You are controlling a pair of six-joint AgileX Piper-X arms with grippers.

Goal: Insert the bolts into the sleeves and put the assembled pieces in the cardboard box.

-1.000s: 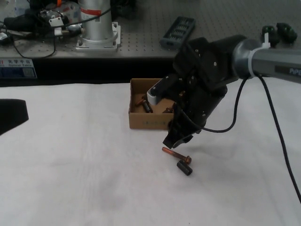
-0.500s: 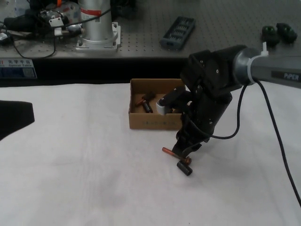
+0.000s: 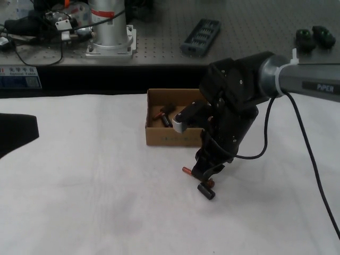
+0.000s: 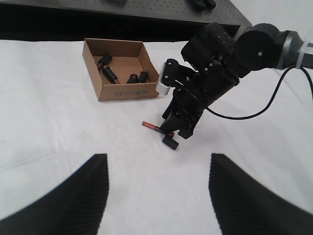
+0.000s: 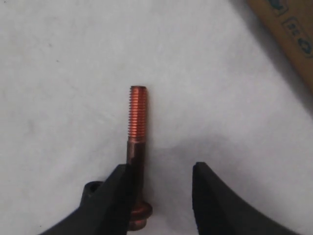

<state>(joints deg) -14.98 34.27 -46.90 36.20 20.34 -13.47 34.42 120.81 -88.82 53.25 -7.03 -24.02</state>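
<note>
High view: a white cloth [image 3: 79, 202] covers the near bench from edge to edge and carries every task part.
Plate [image 3: 255, 21]: grey and perforated, behind the cloth; a metal post [image 3: 109, 24] and loose cables stand at its far left.
Right arm [image 3: 249, 79]: black, entering from the right and bent down over the cloth just in front of the box, with a cable looping from its wrist.
Box [image 3: 170, 139]: brown cardboard, open on top, at the far middle of the cloth; several dark sleeves with copper bolts lie inside, seen best in the left wrist view [image 4: 122, 90].
Left gripper [image 4: 157, 159]: held above bare cloth, fingers spread wide with nothing between them, well apart from the bolt and facing the box.
Right gripper [image 5: 161, 196]: lowered to the cloth over the bolt's head end, fingers a narrow gap apart and not closed on anything.
Bolt [image 5: 138, 122]: copper, lying flat on the cloth near the box, threaded end pointing away from the gripper; its shank runs along the inner edge of one finger [image 5: 115, 200] rather than through the middle of the gap.
Sleeve [image 3: 207, 190]: black, short, lying on the cloth just beside the bolt's head, on the side away from the box.
</note>
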